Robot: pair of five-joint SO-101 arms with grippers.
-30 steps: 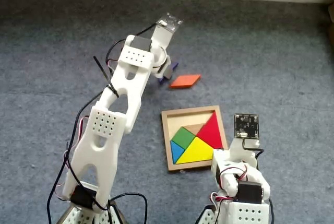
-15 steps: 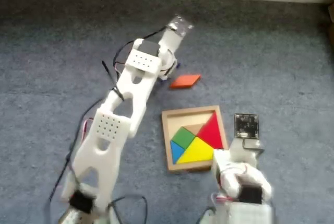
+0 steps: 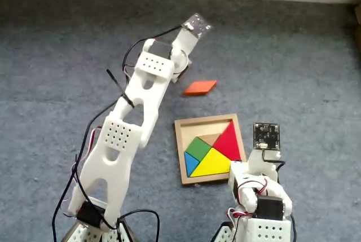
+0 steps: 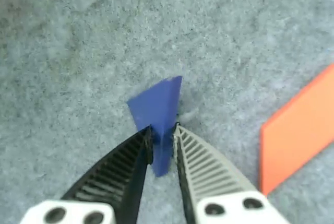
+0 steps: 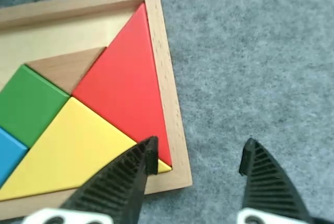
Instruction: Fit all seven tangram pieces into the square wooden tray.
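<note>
Triangle [image 4: 156,104], blue (corner gripped), in left claw [image 4: 163,129], orange piece [image 4: 297,132] near

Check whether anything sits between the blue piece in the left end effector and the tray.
The flat orange piece lies on the carpet roughly between the blue piece, held by the left end effector, and the tray. Nothing else does.

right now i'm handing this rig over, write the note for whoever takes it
Left gripper: jaws shut on the dark blue piece, near the orange parallelogram.
Right gripper: jaws open, over the edge of the wooden tray.
Done: red triangle, yellow triangle, green square, light blue piece and brown triangle in the tray.
Left: fit the dark blue piece and the parallelogram.
</note>
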